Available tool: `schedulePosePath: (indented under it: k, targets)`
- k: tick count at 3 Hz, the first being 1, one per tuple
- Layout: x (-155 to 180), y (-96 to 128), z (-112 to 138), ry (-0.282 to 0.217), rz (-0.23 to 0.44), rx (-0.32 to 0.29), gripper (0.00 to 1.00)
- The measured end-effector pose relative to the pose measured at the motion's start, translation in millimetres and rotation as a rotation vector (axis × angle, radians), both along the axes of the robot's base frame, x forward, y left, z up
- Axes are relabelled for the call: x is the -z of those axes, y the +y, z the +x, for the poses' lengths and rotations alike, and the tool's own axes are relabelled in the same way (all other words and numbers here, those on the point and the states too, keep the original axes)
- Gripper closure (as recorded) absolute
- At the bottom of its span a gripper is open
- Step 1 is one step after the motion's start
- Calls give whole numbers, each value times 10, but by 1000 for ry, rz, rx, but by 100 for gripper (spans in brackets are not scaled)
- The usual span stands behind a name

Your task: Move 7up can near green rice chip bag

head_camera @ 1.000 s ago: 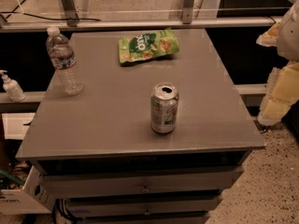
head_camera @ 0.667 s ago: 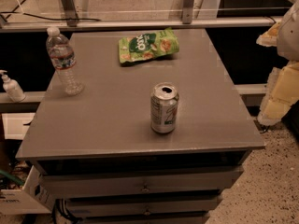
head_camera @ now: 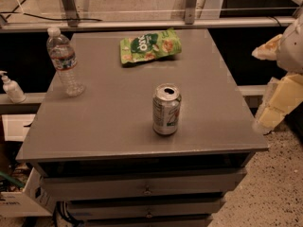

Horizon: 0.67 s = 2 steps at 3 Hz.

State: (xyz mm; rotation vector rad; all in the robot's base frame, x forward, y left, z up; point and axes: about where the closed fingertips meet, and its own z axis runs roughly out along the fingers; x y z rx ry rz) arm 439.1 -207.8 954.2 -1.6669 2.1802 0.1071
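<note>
Standing upright near the desk (head_camera: 94,126) front, the can (head_camera: 166,109) is ungrasped; the end effector (head_camera: 277,96) hangs beyond the desk's edge (open or closed, I cannot tell). Approach seems the step in hand: next, reach in, grip the can, carry it back to the bag (head_camera: 150,45)

the 7up can (head_camera: 166,109) stands upright a little right of the frame's centre, silver-white with green and red marks, its top facing up. the green rice chip bag (head_camera: 150,45) lies flat in the upper middle, crinkled, well apart from the can. the gripper (head_camera: 277,86) is at the right edge.
</note>
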Motion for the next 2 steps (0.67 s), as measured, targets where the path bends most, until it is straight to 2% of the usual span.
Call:
schedulePosePath:
  k: [1, 2]
  targets:
    - [335, 306, 7, 69, 192, -15, 0]
    - [588, 705, 39, 118, 391, -62, 0]
